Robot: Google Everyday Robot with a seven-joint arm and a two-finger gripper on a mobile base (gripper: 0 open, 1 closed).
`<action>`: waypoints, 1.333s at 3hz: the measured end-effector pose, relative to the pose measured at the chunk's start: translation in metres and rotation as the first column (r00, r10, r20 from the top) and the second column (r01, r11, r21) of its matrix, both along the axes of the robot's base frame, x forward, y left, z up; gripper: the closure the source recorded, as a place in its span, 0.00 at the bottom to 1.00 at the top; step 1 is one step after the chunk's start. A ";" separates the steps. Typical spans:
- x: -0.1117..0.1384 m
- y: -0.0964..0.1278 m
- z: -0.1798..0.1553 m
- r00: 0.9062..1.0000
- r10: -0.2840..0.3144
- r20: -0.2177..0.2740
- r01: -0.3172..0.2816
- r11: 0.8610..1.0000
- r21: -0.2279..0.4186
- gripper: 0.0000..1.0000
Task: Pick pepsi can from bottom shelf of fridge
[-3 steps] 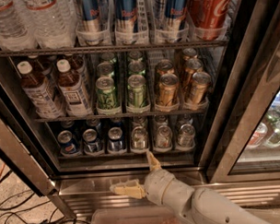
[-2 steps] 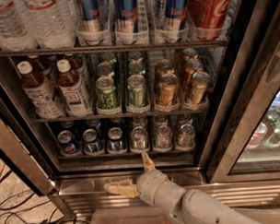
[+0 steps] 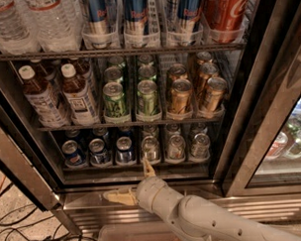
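Note:
The fridge (image 3: 250,139) stands open in front of me. Its bottom shelf (image 3: 92,168) holds three short dark-blue cans on the left and three short silver cans (image 3: 175,146) on the right. The leftmost blue one is a pepsi can (image 3: 73,154) showing its round logo. My gripper (image 3: 132,181) is open and empty. It hangs just below and in front of the shelf's front edge, near the middle. One finger (image 3: 148,167) points up at the shelf and the other finger (image 3: 116,196) points left. The pepsi can is up and to the left of it.
The rack above holds green cans (image 3: 114,98), gold cans (image 3: 180,95) and brown bottles (image 3: 80,95). The top rack holds water bottles, tall slim blue-silver cans and a red can (image 3: 225,10). The steel sill (image 3: 84,201) lies below the gripper. Cables lie on the floor at left (image 3: 25,231).
My gripper and arm have moved left and slightly up along the front of the bottom shelf. The fingers have stayed spread. The cans have not moved.

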State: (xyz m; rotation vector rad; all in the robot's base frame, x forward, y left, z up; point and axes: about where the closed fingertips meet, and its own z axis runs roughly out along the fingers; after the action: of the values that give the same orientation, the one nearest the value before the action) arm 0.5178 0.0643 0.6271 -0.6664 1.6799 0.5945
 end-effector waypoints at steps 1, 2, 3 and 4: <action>0.011 0.000 -0.014 1.000 -0.013 -0.005 0.013 1.000 -0.005 0.00; 0.016 -0.009 -0.028 0.999 -0.038 -0.007 0.038 0.999 -0.006 0.00; 0.011 -0.020 -0.046 0.999 -0.033 -0.015 0.033 0.999 0.003 0.19; 0.002 -0.032 -0.061 0.999 -0.043 -0.021 0.043 0.999 0.015 0.16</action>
State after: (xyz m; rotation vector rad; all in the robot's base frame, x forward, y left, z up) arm 0.5199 0.0320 0.5661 -0.6137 1.7033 0.5849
